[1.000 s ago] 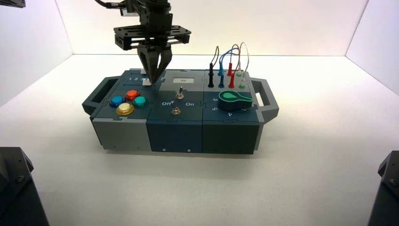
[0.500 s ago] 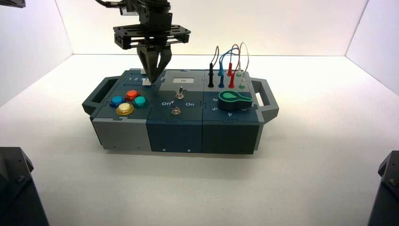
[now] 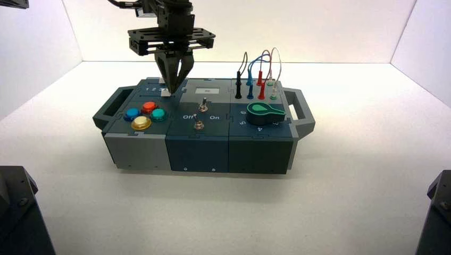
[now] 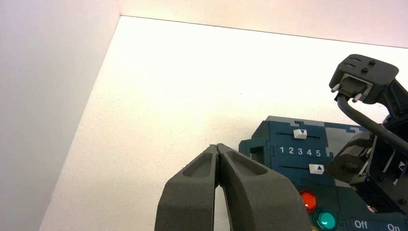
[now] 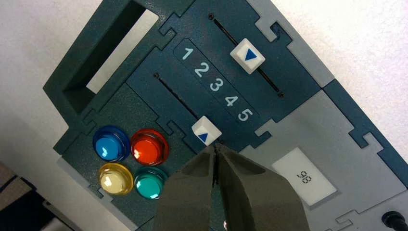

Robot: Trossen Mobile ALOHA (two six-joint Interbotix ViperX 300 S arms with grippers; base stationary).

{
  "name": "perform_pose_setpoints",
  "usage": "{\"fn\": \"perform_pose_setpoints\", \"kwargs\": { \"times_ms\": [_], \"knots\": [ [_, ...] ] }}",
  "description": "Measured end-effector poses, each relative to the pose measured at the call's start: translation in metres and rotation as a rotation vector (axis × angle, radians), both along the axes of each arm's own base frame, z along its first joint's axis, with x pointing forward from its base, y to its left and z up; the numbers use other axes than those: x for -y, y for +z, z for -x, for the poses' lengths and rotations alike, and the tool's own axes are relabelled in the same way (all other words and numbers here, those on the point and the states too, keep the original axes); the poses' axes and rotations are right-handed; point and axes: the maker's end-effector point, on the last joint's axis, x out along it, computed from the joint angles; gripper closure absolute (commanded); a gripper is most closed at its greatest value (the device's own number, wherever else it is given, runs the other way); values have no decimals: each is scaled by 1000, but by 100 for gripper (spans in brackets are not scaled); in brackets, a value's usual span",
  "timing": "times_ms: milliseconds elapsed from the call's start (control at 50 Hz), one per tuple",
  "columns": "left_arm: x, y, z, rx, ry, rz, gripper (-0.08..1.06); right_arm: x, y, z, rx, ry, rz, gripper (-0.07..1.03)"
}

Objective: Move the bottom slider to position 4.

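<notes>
Nothing has shifted since the earlier frame: the right gripper (image 5: 215, 147) hovers with fingers pressed together, tips just beside the bottom slider (image 5: 206, 131), whose knob sits near position 4 (image 5: 231, 101). Farther off, the left gripper (image 4: 219, 147) waits, fingers together.

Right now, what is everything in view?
box: one, dark teal and grey, centre
the bottom slider: one, white knob, next to the buttons
second slider: one, white knob, beyond the numerals
numerals 1 to 5: one row, white, between tracks
buttons: four, blue, red, yellow, teal, box's left
toggle switches: two, metal, middle panel
dial: one, green, right panel
wires: several, mixed colours, back right
right gripper: one, dark, jaws shut beside the bottom slider
left gripper: one, dark, jaws shut, clear of the box
</notes>
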Motion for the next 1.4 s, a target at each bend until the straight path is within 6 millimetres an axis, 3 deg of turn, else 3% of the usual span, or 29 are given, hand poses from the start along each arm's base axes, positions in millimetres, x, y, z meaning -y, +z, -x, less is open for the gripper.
{"fn": "perform_pose_setpoints", "kwargs": {
  "times_ms": [560, 820, 1400],
  "knots": [
    [0, 0, 0, 2, 1, 1, 101, 1, -1, 1, -3, -2, 3, 98],
    [0, 0, 0, 2, -2, 0, 101, 15, -9, 10, -15, 1, 34, 98],
    [0, 0, 0, 0, -1, 0, 101, 57, 28, 39, 75, 23, -35, 98]
  ]
}}
